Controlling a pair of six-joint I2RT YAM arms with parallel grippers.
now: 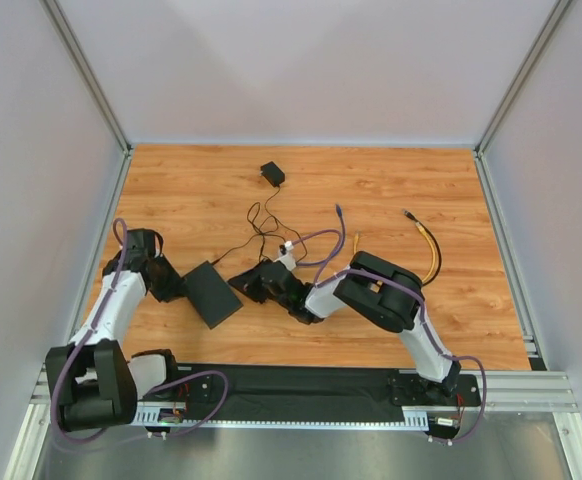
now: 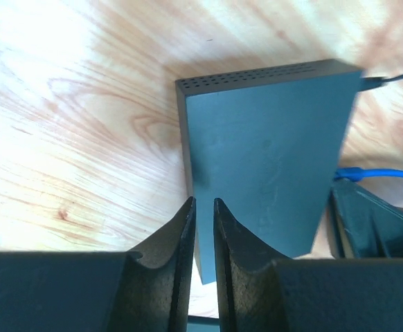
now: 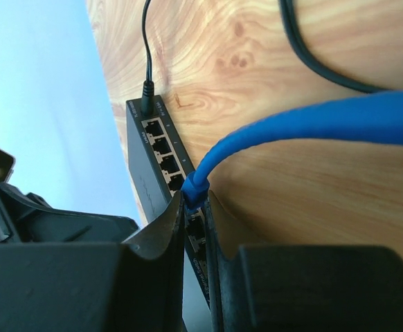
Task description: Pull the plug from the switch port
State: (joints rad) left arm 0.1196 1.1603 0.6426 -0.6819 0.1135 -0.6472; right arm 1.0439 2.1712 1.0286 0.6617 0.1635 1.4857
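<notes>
The left arm runs up the left side of the wooden table (image 1: 391, 180) and bends its wrist inward. The left gripper (image 2: 203, 221) sits low at the left corner of the flat matte-black rectangular switch (image 2: 264, 159). Its fingers stand almost together, with only a thin slit between them. The switch's corner shows in that slit, but I cannot tell whether the pads actually pinch it.

The right arm folds at the elbow and reaches leftward across the table to the socket edge of the switch. The right gripper (image 3: 196, 207) is closed on the blue moulded plug (image 3: 194, 188), which still sits in a port around the middle of the row. Four empty sockets show beyond it.

The switch lies on the table left of centre, between the two grippers. The plug's blue cable (image 3: 312, 121) arcs away from the fingers to the right; it looks purple from overhead. A thin black power lead (image 3: 146, 41) enters the end of the socket edge, and its loops lie just behind the right gripper. A small black adapter block (image 1: 272, 173) rests near the back edge. A yellow cable (image 1: 429, 252) curls well to the right.
</notes>
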